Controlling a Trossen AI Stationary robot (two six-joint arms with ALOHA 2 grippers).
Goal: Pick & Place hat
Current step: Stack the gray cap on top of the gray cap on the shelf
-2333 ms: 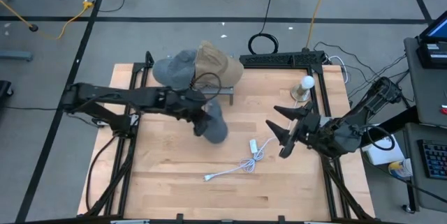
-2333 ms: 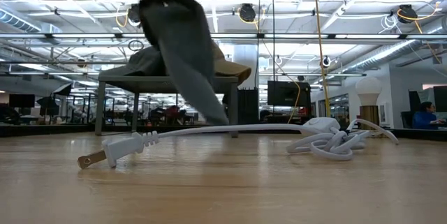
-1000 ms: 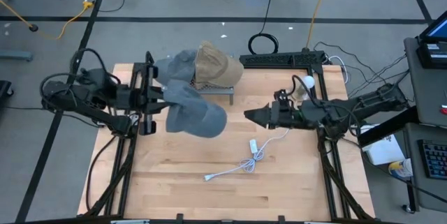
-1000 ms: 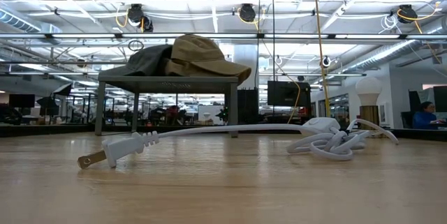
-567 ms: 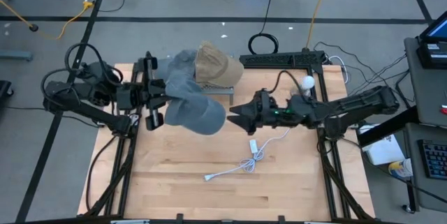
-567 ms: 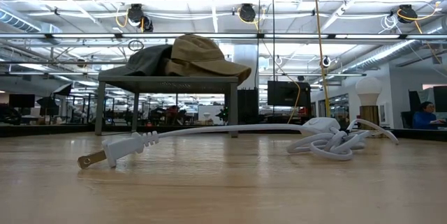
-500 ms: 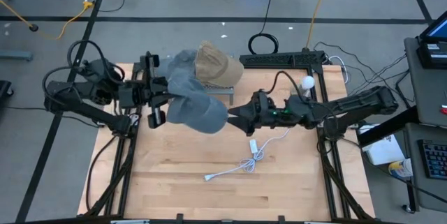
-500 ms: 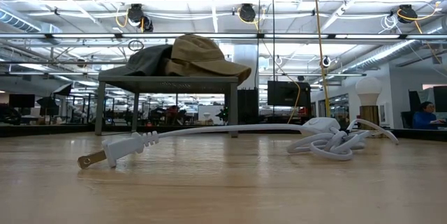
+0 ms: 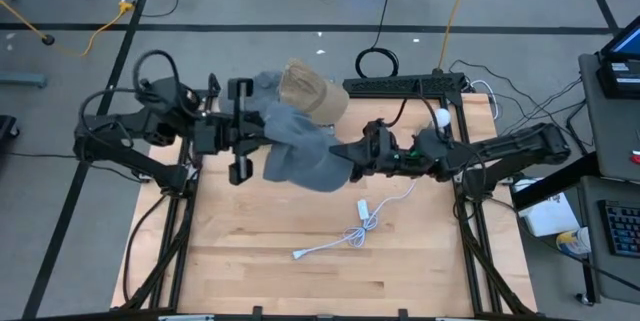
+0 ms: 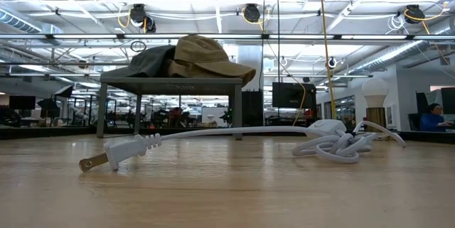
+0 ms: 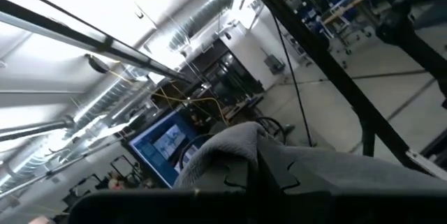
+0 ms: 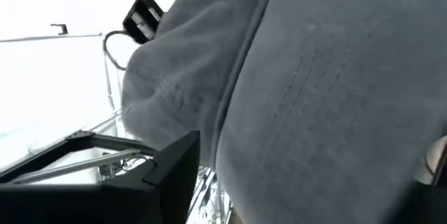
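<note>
A grey hat (image 9: 300, 153) hangs in the air over the table's middle, between both arms, and does not show in the low view. My left gripper (image 9: 262, 133) is shut on its left side; in the left wrist view the grey cloth (image 11: 279, 161) bunches right at the fingers. My right gripper (image 9: 342, 157) is open at the hat's right side. In the right wrist view the grey crown (image 12: 314, 98) fills the space between its fingers. A tan hat (image 9: 310, 89) and another grey hat (image 9: 262, 89) lie on a small stand (image 10: 170, 82) at the far side. My left gripper pinches the grey hat's left edge (image 11: 241, 151), where the cloth is bunched, between its two fingers, coming level from the table's left. The hat is lifted clear and sags toward the right. My right gripper has one finger (image 12: 171, 172) on each side of the crown; whether they touch it I cannot tell.
A white power cord (image 9: 350, 233) with its plug (image 10: 106, 158) lies on the wood on the near-right side. A white bulb (image 9: 438, 119) stands near the right edge. The stand with two hats takes up the far middle. Bare wood (image 9: 250, 261) lies near the front.
My left gripper has carried the grey hat much higher and slightly toward the far edge, keeping it lifted. My right gripper has moved toward the table's left until its fingers reached the hat's right side.
</note>
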